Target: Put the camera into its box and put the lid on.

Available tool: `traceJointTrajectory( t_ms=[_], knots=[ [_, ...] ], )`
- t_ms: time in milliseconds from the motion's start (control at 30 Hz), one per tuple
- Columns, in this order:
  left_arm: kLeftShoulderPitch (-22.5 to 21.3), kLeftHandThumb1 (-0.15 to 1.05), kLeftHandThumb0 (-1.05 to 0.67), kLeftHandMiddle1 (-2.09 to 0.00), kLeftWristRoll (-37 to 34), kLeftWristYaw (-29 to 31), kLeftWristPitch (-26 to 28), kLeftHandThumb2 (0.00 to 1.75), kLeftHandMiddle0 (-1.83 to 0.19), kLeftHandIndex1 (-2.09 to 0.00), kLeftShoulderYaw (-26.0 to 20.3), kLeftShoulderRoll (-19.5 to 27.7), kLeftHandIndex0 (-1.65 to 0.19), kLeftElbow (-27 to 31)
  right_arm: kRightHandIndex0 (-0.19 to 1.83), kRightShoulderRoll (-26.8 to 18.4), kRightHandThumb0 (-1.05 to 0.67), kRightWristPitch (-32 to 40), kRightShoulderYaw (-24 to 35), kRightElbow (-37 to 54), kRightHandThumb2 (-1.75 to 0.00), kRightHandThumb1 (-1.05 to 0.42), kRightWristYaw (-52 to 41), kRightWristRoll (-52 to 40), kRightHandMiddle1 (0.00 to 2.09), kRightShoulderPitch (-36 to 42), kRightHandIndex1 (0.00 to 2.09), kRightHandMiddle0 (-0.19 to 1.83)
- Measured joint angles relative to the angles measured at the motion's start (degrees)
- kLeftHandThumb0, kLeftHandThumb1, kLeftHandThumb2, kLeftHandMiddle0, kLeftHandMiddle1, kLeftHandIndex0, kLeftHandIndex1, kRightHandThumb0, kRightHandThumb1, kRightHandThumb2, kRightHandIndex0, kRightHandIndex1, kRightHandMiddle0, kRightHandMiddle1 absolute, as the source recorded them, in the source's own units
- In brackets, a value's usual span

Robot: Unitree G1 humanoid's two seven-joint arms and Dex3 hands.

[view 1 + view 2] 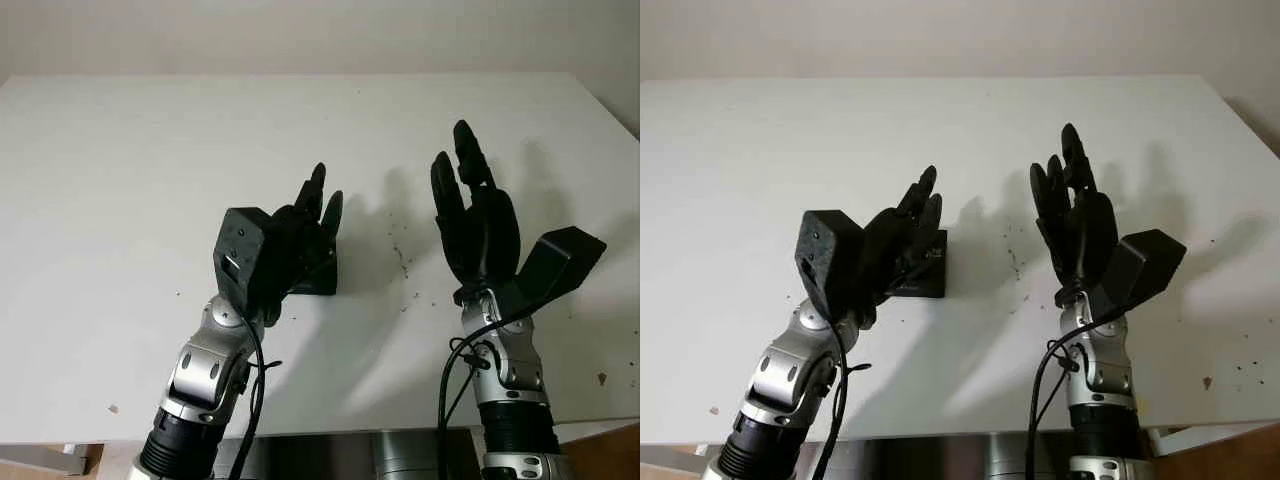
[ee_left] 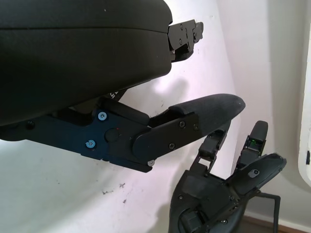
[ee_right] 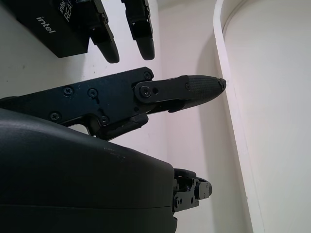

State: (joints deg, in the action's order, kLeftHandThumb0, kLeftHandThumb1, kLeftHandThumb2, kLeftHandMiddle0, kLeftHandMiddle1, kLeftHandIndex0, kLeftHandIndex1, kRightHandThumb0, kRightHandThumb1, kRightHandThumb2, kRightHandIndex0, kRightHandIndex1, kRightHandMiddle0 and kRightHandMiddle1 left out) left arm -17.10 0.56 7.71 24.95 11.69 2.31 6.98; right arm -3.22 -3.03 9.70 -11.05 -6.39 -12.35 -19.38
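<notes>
A black box (image 1: 322, 277) with white Intel lettering (image 3: 48, 26) lies closed on the white table (image 1: 130, 180), a little left of the middle. My left hand (image 1: 325, 200) is raised just in front of and over the box, open, palm toward it; whether it touches the box I cannot tell. Its fingers (image 3: 109, 41) hang beside the box in the right wrist view. My right hand (image 1: 455, 160) is held up open to the right of the box, apart from it and holding nothing. It also appears in the left wrist view as the right hand (image 2: 233, 184).
Small dark specks (image 1: 405, 265) are scattered on the table between the hands. The table's far edge (image 1: 320, 75) runs along a pale wall. Its near edge (image 1: 330, 430) lies just below the wrists.
</notes>
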Motion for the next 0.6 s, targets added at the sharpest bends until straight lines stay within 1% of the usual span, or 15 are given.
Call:
traceJointTrajectory(
  t_ms=[167,233,333,433,533,600],
  knots=[
    [2.9,1.05,-0.77,0.00,4.4,-1.9,-8.4,0.76,0.19,0.00,1.7,0.3,0.19,-3.8,-0.02,-0.2,-0.63,0.0,0.0,0.0,-0.24,-1.05,-0.3,-0.1,0.05,0.0,0.05,0.03],
    [3.9,1.05,-0.77,0.00,5.6,-2.8,-12.2,0.76,0.19,0.00,1.8,0.1,0.19,-5.7,-0.01,-0.3,-0.63,0.0,0.1,0.0,-0.24,-1.05,-0.4,-0.2,0.05,0.0,0.05,0.03],
    [5.0,1.05,-0.77,0.00,6.7,-3.6,-16.6,0.75,0.19,0.00,1.7,0.1,0.19,-7.4,-0.02,-0.4,-0.63,0.0,0.2,0.0,-0.24,-1.05,-0.5,-0.3,0.05,0.0,0.05,0.03],
    [6.8,1.05,-0.74,0.00,6.6,-3.8,-21.5,0.73,0.19,0.00,1.1,0.1,0.19,-7.2,-0.02,-0.6,-0.63,0.0,0.5,0.0,-0.24,-1.05,-0.8,-0.6,0.05,0.0,0.05,0.03],
    [7.6,1.05,-0.69,0.00,3.9,-3.2,-23.6,0.69,0.19,0.00,-1.1,0.0,0.19,-6.3,-0.02,-1.0,-0.63,0.1,0.5,0.0,-0.24,-1.05,-0.9,-0.6,0.05,0.0,0.05,0.03],
    [7.4,1.05,-0.68,0.00,2.3,-3.0,-25.3,0.67,0.19,0.00,-3.0,0.0,0.19,-5.3,-0.02,-1.1,-0.64,0.1,0.5,0.0,-0.24,-1.05,-0.9,-0.5,0.05,0.0,0.05,0.03]
  ],
)
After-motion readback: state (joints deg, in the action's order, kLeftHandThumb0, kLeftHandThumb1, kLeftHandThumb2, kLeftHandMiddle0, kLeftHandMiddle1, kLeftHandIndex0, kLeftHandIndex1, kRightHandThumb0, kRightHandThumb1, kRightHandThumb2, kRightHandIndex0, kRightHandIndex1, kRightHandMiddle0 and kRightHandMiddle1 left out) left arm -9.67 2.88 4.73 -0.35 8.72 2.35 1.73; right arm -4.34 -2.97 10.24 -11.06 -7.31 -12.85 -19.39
